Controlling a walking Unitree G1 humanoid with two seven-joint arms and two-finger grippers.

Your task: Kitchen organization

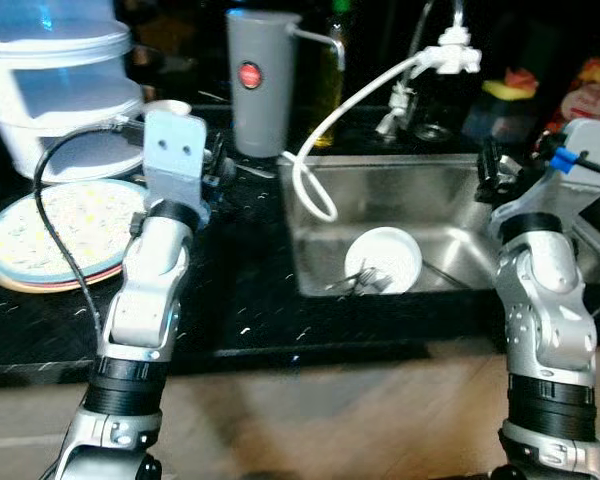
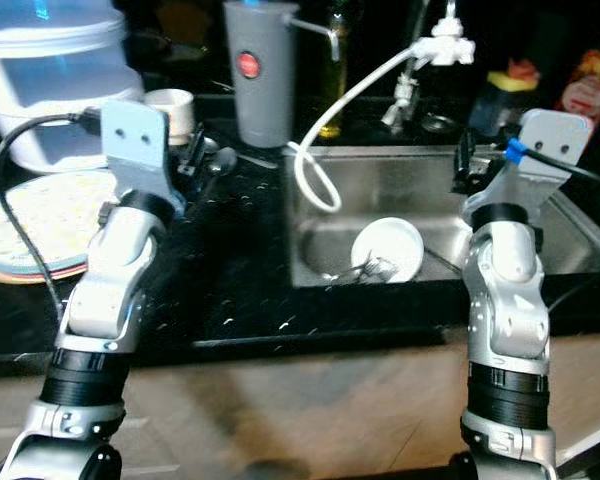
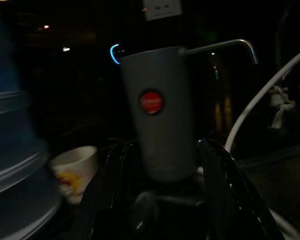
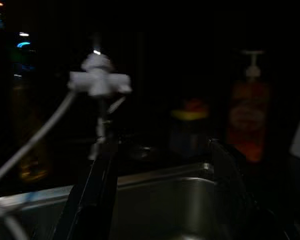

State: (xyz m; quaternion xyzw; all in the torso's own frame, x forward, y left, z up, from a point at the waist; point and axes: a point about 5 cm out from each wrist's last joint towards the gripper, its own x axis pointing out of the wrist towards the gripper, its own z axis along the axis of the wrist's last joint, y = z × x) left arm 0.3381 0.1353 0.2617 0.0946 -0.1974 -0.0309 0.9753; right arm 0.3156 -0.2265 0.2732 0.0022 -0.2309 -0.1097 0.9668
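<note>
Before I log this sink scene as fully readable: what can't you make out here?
- Utensils beside the white bowl in the sink: too small and blurred, left eye view.
- Orange pump bottle: label lost to darkness, right wrist view.
- Left claw tips: hidden behind its wrist in the eye views.

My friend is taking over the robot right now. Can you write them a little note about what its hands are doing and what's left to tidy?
Left gripper: open, empty, raised over the dark counter, aimed at the grey dispenser.
Right gripper: open, empty, at the sink's right side, facing the tap.
Things: white bowl with cutlery in the sink; white hose looping into it; plates and a small cup on the counter's left side.
Done: nothing visibly.
Left: likely the sink's dishes and the counter.
</note>
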